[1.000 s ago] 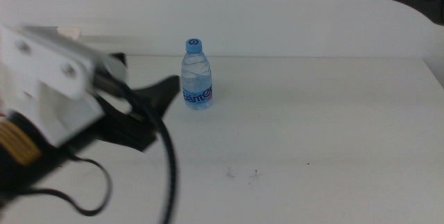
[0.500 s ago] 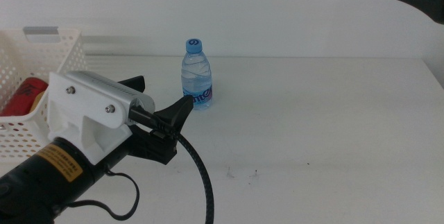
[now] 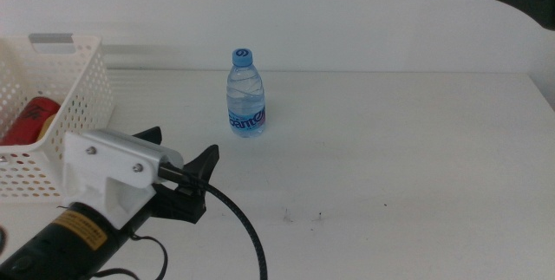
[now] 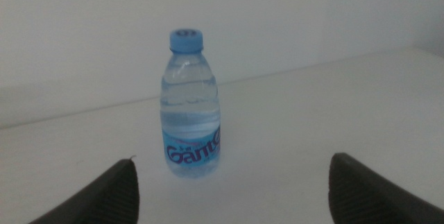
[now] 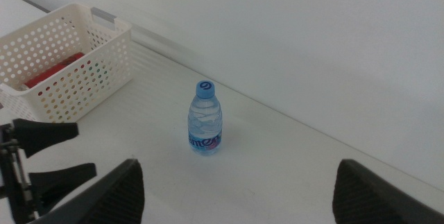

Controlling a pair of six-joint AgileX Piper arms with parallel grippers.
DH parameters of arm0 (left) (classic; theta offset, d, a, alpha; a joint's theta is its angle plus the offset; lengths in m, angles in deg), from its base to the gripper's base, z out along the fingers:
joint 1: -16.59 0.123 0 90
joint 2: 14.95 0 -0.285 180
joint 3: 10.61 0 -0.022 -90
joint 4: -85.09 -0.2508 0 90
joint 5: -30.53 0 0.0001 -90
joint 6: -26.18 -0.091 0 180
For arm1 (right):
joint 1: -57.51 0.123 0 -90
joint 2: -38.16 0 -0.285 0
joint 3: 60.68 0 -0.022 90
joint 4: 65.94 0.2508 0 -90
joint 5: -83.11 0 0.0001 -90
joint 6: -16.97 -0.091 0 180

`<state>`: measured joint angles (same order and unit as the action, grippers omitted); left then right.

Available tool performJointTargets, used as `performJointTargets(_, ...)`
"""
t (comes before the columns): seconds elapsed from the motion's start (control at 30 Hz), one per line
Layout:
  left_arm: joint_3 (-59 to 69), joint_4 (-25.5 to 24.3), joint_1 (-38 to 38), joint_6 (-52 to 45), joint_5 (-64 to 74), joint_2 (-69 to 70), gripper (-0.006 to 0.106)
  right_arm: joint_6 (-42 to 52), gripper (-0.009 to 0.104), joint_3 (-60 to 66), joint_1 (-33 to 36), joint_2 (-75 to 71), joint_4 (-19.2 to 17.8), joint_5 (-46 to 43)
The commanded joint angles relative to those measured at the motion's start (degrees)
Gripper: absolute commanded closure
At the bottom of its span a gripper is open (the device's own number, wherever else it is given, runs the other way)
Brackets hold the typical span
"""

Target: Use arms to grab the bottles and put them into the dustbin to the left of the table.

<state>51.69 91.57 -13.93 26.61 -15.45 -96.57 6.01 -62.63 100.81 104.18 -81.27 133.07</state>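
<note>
While left tool has moved down — water bottle stays upright

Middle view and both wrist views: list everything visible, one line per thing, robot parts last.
water bottle: one, clear with blue cap and label, upright near the table's far edge, apart from everything else.
dustbin: one, white perforated basket with a grey tab, at the table's left side.
red can: one, lying inside the dustbin; a yellowish item shows beside it, too hidden to identify.
table: one, white, a few dark specks near the front.
left gripper: one, dark jaws open and empty, short of the water bottle and pointing toward it.
right gripper: one, dark jaws open and empty, held high above the table on the right.
</note>
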Motion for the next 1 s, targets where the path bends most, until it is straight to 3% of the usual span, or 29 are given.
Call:
performJointTargets(0.0, 0.0, -4.8, 2.2, 2.6, -4.2, -3.4, 0.007, 0.5, 0.003, -0.3, 0.1, -0.2, -0.7, -0.2)
performJointTargets(0.43, -11.1, -20.6, 11.7, 10.2, -15.3, -26.7, 0.007, 0.5, 0.003, -0.3, 0.1, -0.2, -0.7, -0.2)
performJointTargets(0.97, -31.6, -22.7, 14.1, 13.0, -12.4, -45.2, 0.007, 0.5, 0.003, -0.3, 0.1, -0.2, -0.7, -0.2)
